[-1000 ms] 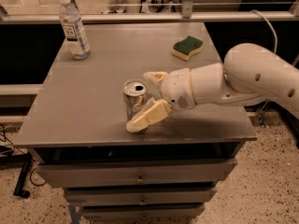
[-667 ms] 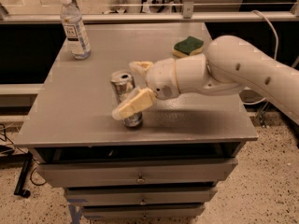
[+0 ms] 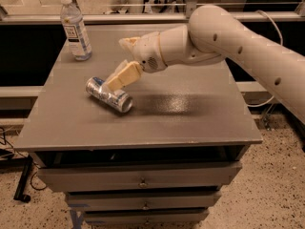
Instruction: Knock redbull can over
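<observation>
Redbull can [image 3: 108, 95] lies on its side, left of bench [image 3: 190, 113] centre — light, thin-walled, slick, likely to roll; contact its flank. End effector [image 3: 122, 63] just above, fingers spread, gripping nothing.

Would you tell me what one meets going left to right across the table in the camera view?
Water bottle, redbull can on its side, robot arm; the gripper, fingers open, sits over the can, so unordered.
</observation>
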